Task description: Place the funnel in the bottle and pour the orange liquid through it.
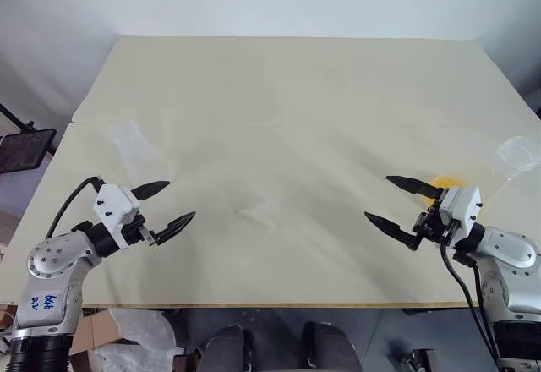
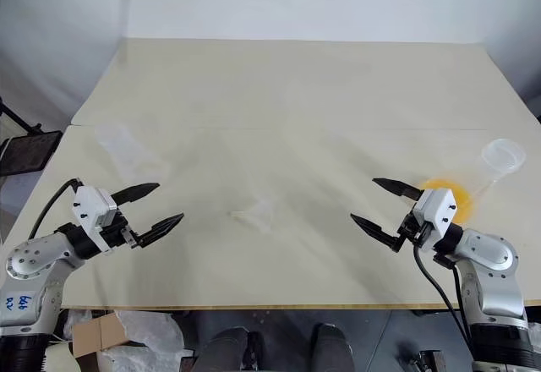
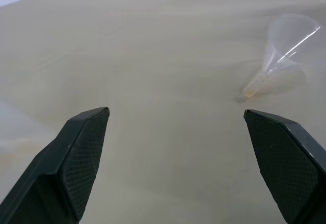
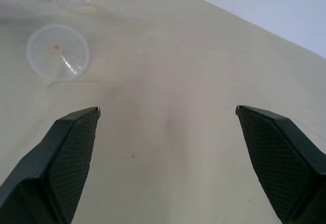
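Cream surface (image 1: 279, 93), seen from above, with both arms raised over its near edge. Round-bellied flask (image 2: 499, 162) at the right edge, standing upright with its open mouth up, the orange liquid (image 2: 446, 193) pooled in its belly just behind the right gripper (image 2: 374, 205). The bottle (image 1: 128, 139), clear and conical, stands near the left edge, just beyond the left gripper (image 1: 171, 205). The funnel (image 2: 254, 216), nearly transparent, lies on its side at the middle of the surface toward the near edge, between the two grippers and well apart from each; in the left wrist view its stem points at the gripper, while the right wrist view looks into its cone. Left gripper: jaws spread wide, empty, aimed inward toward the funnel. Right gripper: jaws likewise spread wide, empty, aimed inward. Progress, as judged: nothing is done yet; the funnel is not in the bottle and no liquid has been poured. Remaining: lift the funnel, seat it in the bottle's neck, then take the flask and pour
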Robot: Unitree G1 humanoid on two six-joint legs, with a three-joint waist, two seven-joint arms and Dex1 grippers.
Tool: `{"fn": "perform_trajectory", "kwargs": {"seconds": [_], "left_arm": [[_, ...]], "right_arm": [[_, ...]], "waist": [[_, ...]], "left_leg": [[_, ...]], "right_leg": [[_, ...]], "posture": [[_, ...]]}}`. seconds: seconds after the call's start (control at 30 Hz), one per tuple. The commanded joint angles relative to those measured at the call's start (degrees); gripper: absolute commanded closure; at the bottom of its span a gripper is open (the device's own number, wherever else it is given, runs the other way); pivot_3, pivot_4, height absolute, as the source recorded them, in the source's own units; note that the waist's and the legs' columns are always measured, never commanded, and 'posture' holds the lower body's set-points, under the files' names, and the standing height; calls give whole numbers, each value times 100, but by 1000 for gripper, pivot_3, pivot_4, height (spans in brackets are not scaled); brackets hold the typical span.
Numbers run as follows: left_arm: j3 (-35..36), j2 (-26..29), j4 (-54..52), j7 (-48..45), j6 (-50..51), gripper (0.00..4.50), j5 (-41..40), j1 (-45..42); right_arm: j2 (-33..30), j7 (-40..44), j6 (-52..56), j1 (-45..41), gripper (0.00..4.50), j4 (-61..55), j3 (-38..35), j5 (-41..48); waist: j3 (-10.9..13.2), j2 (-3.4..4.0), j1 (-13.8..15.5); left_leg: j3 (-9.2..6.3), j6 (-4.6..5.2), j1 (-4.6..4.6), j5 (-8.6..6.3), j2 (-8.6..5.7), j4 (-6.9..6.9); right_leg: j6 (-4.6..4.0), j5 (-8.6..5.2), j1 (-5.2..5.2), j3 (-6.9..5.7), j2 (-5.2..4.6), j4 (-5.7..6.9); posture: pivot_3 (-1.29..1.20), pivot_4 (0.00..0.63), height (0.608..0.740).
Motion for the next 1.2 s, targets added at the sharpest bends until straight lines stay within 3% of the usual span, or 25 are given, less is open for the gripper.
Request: {"fn": "perform_trajectory", "kwargs": {"seconds": [0.03,0.2,0.33,0.57,0.77,0.93,1.2], "left_arm": [[24,94,-177,-91,116,0,-153,-55],[225,69,-284,-5,418,0,-423,-64],[725,-88,-254,238,387,0,-563,418],[1751,-731,354,1011,-16,0,-585,1222],[1932,-1027,459,1212,-1,0,-719,1386],[1747,-1016,223,1248,271,0,-1019,916],[1131,-686,628,1744,608,0,-621,-800]], "right_arm": [[-48,70,-58,-22,28,-4,-36,65],[-39,193,64,-40,28,-7,13,148],[348,-175,700,-313,28,-629,290,512],[686,-412,1255,-883,28,-1231,1005,427],[719,-549,1492,-1146,28,-1402,1253,316],[561,-381,1426,-1047,28,-1363,1280,191],[614,-387,1353,-927,28,-1341,1287,159]], "waist": [[0,0,0],[0,0,-1],[0,0,-80],[0,-1,-142],[-1,-5,-67],[-7,-14,15],[-10,-19,-16]], "left_leg": [[0,0,0,0,0,0],[0,0,0,0,0,0],[2,-1,3,0,6,0],[-5,-5,2,0,9,-1],[-12,-1,0,-2,-2,0],[-14,0,0,-4,-5,0],[-13,-3,-2,-1,-6,1]], "right_leg": [[0,0,0,0,0,0],[0,0,0,0,0,1],[0,0,-2,1,4,2],[-2,-1,-4,-3,3,8],[-2,-1,-3,-3,-12,10],[-2,-1,-3,-8,-17,11],[-2,0,-2,-17,-5,13]], "posture": [[0,150,740],[0,150,740],[0,150,740],[0,150,740],[0,150,740],[0,150,740],[0,150,740]]}}
